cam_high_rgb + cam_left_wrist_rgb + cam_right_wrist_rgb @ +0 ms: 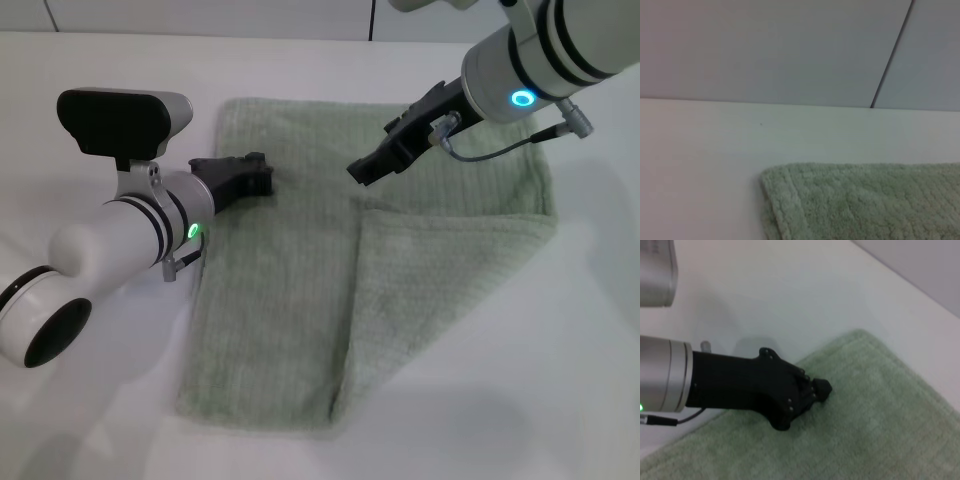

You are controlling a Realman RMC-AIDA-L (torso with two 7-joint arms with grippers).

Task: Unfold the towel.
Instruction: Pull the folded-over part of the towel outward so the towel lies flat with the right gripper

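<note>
Towel (300, 300) is lying with its four-o'clock flap folded over; left gripper (262, 172), jaws seemingly closed, is pinning the ten-o'clock corner while right gripper (362, 170), jaws unclear, is hovering above.

The left arm reaches in low from the near left, its left gripper (258, 176) over the towel's (290, 290) left part, fingers drawn together. The right arm comes from the far right, angled down, its right gripper (362, 170) above the towel's middle.
</note>
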